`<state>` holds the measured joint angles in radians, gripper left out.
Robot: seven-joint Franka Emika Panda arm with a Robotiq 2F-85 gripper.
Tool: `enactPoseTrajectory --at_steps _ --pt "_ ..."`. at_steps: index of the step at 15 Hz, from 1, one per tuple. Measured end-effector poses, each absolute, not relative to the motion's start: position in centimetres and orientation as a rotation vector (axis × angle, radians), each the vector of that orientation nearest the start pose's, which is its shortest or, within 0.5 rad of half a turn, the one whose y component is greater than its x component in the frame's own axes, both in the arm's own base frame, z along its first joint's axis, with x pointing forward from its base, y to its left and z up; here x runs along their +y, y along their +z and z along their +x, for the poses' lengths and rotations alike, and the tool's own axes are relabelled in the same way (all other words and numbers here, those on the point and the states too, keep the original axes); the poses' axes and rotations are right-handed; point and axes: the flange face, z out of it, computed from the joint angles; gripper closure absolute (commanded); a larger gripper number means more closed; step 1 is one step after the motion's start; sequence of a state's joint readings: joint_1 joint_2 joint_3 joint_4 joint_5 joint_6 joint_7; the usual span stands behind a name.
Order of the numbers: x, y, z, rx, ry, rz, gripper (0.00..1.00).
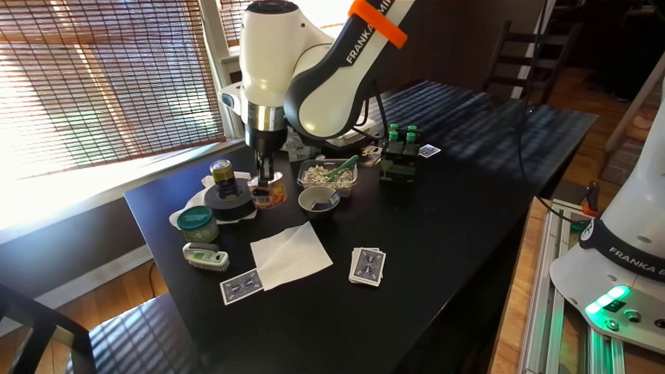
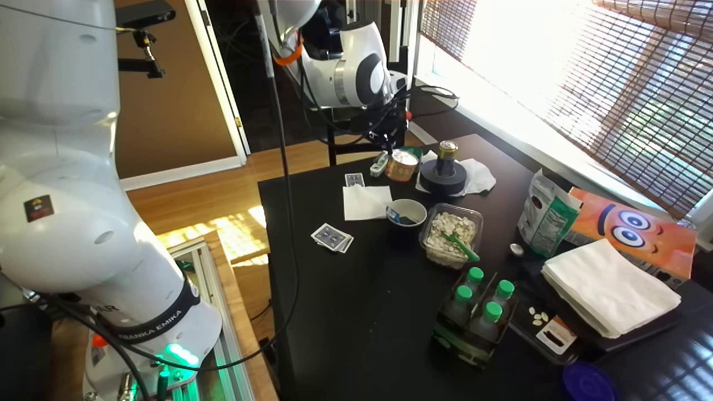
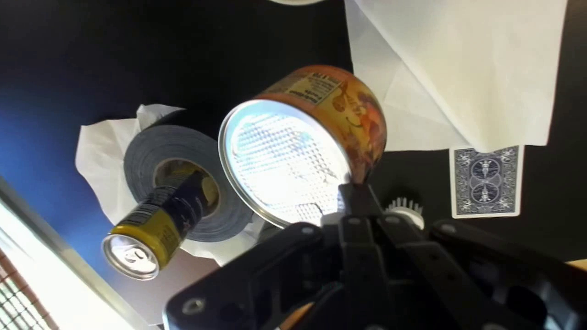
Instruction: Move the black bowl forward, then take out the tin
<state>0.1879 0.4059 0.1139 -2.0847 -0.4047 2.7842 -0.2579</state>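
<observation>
The tin (image 1: 269, 196) has an orange food label and a shiny top. It is held a little above the table, tilted in the wrist view (image 3: 346, 105); it also shows in an exterior view (image 2: 400, 170). My gripper (image 3: 360, 201) is shut on the tin's rim, at the edge nearest the wrist camera's lower right; the exact contact is partly hidden by the fingers. The black bowl (image 1: 309, 196) looks dark outside and pale inside, with a small bluish packet in it. It stands on the table, apart from the gripper, and also shows in an exterior view (image 2: 405, 204).
A dark tape roll (image 1: 221, 209) with a small can (image 1: 225, 179) stands beside the tin. A green-lidded jar (image 1: 198, 223), a brush (image 1: 205, 257), a napkin (image 1: 291, 259) and a card stack (image 1: 368, 267) lie nearby. A food dish (image 2: 452, 231) and bottle carrier (image 2: 470, 334) stand beyond the bowl.
</observation>
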Motion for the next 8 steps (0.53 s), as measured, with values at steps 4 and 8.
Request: enactPoseTrajectory --at_steps 4,8 --pt "22.1 22.3 56.8 -1.450 -0.501 -2.875 1.00" --pt "22.6 19.2 56.8 -1.467 -0.535 -2.905 1.00"
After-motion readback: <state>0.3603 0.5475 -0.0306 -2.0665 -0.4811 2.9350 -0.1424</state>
